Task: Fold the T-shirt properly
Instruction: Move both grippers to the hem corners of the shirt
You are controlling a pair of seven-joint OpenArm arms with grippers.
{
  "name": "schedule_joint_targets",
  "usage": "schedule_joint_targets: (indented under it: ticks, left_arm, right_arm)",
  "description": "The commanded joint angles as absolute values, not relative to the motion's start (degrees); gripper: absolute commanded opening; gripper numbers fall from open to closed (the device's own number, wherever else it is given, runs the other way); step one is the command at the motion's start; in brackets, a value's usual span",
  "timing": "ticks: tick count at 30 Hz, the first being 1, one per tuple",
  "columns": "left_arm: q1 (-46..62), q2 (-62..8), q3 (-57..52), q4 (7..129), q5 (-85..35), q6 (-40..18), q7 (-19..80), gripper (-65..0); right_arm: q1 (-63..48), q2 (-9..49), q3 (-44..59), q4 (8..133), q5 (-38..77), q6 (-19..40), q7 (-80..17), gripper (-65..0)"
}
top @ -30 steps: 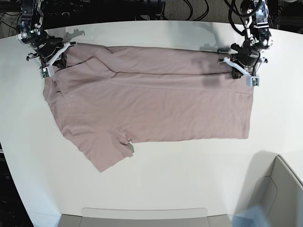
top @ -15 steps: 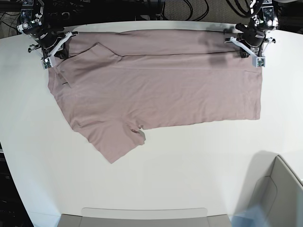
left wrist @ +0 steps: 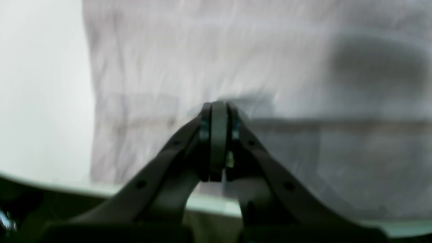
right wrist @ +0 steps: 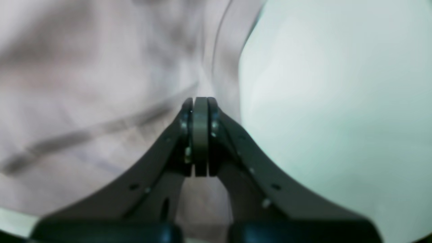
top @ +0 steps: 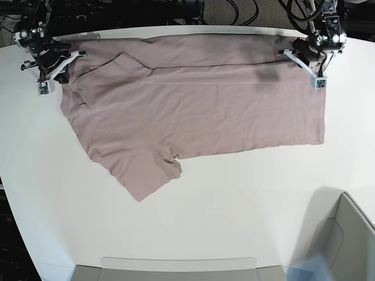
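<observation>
The dusty-pink T-shirt (top: 199, 105) lies across the white table (top: 234, 205), its far part folded over in a long band. One sleeve points toward the near left. At the far right corner of the cloth my left gripper (top: 309, 58) is shut and empty above it. My right gripper (top: 51, 65) is shut and empty above the far left corner, by the other sleeve. In the left wrist view the left gripper (left wrist: 218, 108) has its jaws pressed together above a fold of the T-shirt (left wrist: 236, 50). The right gripper (right wrist: 200, 103) is likewise shut above the edge of the T-shirt (right wrist: 84, 67).
A grey bin (top: 345, 240) stands at the near right corner. A flat grey tray edge (top: 179, 266) runs along the near side. Dark cables (top: 234, 12) hang beyond the table's far edge.
Both grippers have moved toward the far edge of the table, pulling the T-shirt's far edge with them. The whole garment has slid away and slightly to the right.
</observation>
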State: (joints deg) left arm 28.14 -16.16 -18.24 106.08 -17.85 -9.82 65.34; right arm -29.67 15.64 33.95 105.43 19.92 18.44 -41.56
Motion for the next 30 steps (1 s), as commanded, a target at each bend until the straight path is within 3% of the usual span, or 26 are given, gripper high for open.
schedule_joint_targets:
  ticks: [1, 8, 14, 19, 23, 26, 30]
  left_arm:
    - [28.2, -16.8, -19.6, 107.5, -17.5, -9.6, 66.7, -65.0]
    - [26.2, -16.8, -21.9, 108.6, -17.5, -9.7, 68.6, -65.0]
    - [21.9, -16.7, -21.8, 108.7, -17.5, -9.7, 69.0, -65.0]
    - [20.4, -15.3, -21.8, 108.7, -17.5, -9.7, 69.1, -65.0]
    - [20.4, -14.8, -21.8, 108.7, -17.5, -9.8, 69.1, -65.0]
    - [20.4, -14.8, -21.8, 108.7, -17.5, -9.8, 69.1, -65.0]
    - [20.4, -14.8, -22.0, 108.7, -17.5, -9.8, 69.1, -65.0]
  right_arm:
    - [-29.8, 16.4, 35.5, 106.9, 21.5, 18.4, -40.6, -65.0]
    - [-27.9, 16.9, 38.5, 107.3, 25.9, 18.5, -40.2, -65.0]
    - [-12.4, 18.5, 29.7, 103.5, 22.8, 18.7, -40.6, -65.0]
    - [3.1, 18.2, 17.1, 89.6, 9.6, 18.7, -40.2, -65.0]
    - [12.2, 16.6, 12.4, 73.6, 5.6, 18.6, -40.0, -65.0]
    - [14.6, 16.6, 11.7, 65.1, 4.1, 18.5, -40.0, -65.0]
    - [11.9, 16.7, 12.1, 64.0, 2.2, 18.5, -40.1, -65.0]
